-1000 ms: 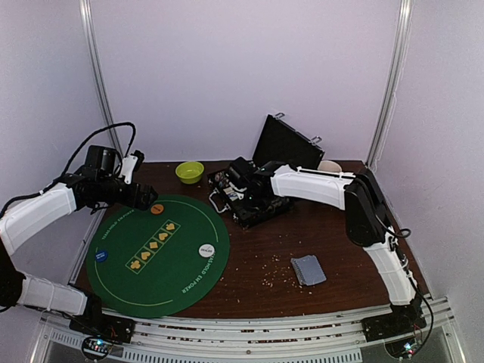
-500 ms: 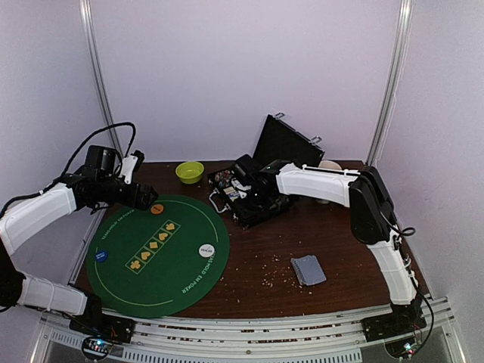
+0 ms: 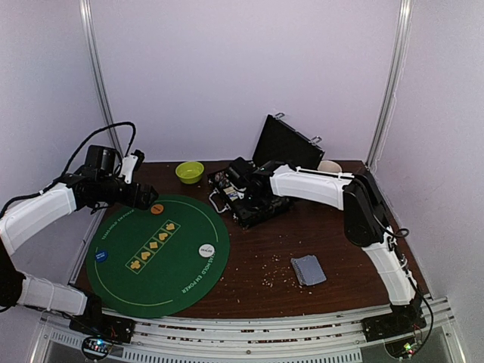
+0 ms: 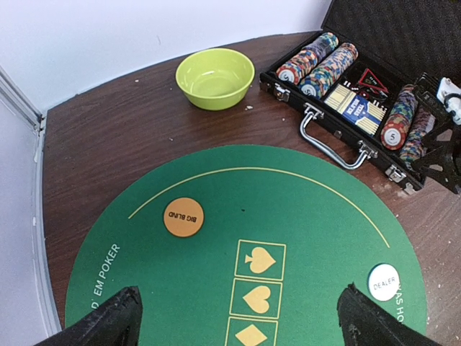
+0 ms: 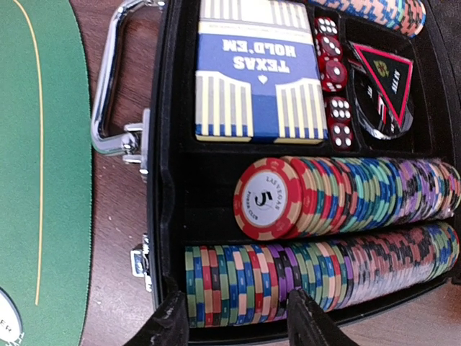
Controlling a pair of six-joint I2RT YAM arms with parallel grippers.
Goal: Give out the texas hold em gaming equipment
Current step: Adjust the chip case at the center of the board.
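I had my left gripper [image 4: 241, 292] hanging wide open over the round green felt mat [image 4: 302, 194], with the white round dealer disc [image 4: 383, 282] at that view's lower right; my right gripper [image 5: 236, 299] stood with its jaws partly apart, astride the lowest row of multicoloured poker chips [image 5: 346, 270] in the open black case [image 5: 173, 180]; the grey-blue-backed card pile [image 3: 308, 269] lay lower right on the brown wooden table [image 3: 333, 227].

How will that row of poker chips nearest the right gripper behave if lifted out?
The chip row stands on edge as separate discs, so a pinched bunch would probably fan apart or shed chips. Being round, loose ones may roll. The snug slot of the case likely steadies the rest.
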